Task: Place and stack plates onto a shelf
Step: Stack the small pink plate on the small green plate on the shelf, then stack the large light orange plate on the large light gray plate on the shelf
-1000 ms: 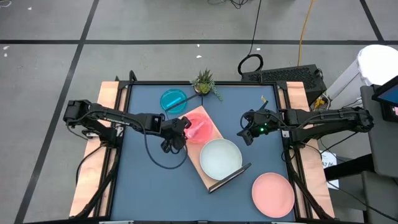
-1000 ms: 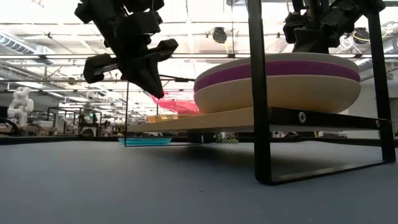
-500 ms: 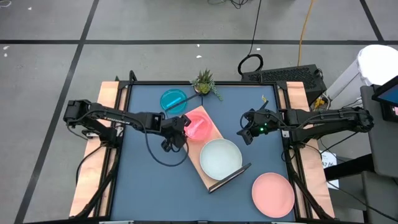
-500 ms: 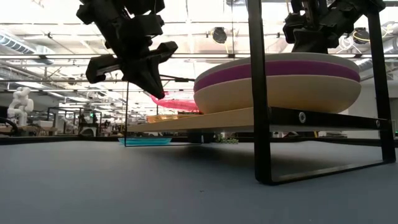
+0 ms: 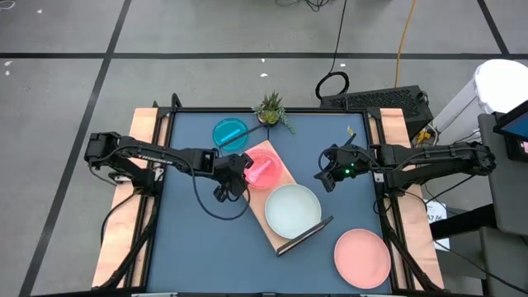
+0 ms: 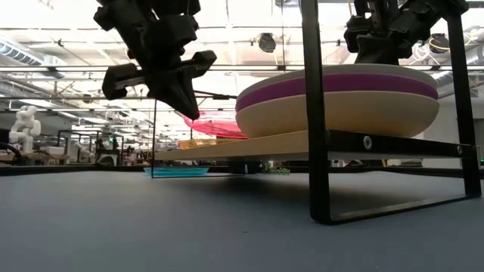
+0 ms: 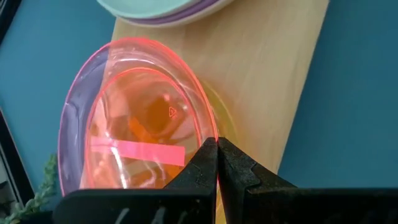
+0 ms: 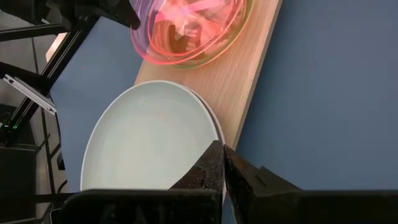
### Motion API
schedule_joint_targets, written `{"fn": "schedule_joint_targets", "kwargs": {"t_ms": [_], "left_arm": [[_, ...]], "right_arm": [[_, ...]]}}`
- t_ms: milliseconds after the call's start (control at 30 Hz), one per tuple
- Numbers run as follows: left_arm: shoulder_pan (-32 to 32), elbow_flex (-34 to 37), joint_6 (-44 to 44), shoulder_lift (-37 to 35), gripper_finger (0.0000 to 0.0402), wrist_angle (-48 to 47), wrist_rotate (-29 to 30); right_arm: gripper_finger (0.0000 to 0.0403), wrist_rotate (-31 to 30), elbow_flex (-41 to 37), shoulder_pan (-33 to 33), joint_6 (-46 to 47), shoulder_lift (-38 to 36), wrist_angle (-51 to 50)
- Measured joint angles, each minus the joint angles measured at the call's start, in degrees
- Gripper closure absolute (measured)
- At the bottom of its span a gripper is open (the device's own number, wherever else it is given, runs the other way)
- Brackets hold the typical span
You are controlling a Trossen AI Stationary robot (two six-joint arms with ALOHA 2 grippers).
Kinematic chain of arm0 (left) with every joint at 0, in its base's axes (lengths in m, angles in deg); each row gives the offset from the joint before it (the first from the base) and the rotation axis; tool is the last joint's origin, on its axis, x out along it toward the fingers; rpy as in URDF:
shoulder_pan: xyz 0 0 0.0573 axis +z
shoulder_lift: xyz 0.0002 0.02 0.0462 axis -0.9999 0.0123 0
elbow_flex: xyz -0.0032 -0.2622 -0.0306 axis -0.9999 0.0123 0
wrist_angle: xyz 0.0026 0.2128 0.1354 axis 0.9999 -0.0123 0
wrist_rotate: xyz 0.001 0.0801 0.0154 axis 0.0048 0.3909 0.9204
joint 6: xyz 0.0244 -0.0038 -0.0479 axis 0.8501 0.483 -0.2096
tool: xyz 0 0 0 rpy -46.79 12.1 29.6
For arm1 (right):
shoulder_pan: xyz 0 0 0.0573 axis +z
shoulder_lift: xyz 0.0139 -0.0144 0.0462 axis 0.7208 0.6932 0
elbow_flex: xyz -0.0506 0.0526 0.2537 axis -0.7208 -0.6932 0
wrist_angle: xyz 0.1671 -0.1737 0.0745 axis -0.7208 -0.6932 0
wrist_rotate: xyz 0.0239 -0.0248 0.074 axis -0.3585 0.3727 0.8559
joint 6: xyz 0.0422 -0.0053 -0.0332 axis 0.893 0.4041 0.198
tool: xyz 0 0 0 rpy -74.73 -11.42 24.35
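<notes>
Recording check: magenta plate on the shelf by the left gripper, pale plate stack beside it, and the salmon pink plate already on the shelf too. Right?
Not quite. The salmon pink plate lies on the blue tabletop, off the shelf; the high view shows it. The magenta plate by the left gripper and the pale plate stack are as stated.

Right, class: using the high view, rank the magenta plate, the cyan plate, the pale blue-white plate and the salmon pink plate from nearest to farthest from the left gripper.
1. Magenta plate: on the shelf's far end, its rim pinched by the left gripper.
2. Cyan plate: on the table, toward the far edge.
3. Pale blue-white plate: atop the stack on the shelf.
4. Salmon pink plate: near right corner.
</notes>
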Motion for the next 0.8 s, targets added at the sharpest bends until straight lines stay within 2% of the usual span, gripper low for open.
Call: {"fn": "schedule_joint_targets", "kwargs": {"t_ms": [267, 400, 667, 800], "left_arm": [[0.0, 0.0, -2.8, 0.3, 0.0392, -1.3, 0.0], [-0.1, 0.1, -3.4, 1.1, 0.0357, -2.0, 0.0], [-0.1, 0.1, -3.0, 1.3, 0.0298, 3.0, 0.5], [-0.1, 0.1, -6.3, 1.2, 0.0269, 2.6, 0.5]], "right_arm": [[0.0403, -1.3, 0.0, 0.0, -0.3, 0.0, 0.0], [0.0403, -1.5, 0.0, 0.0, -0.7, 0.0, 0.0], [0.0403, -1.5, 0.0, 0.0, -0.5, 0.0, 0.0], [0.0403, -1.5, 0.0, 0.0, -0.3, 0.0, 0.0]]}}
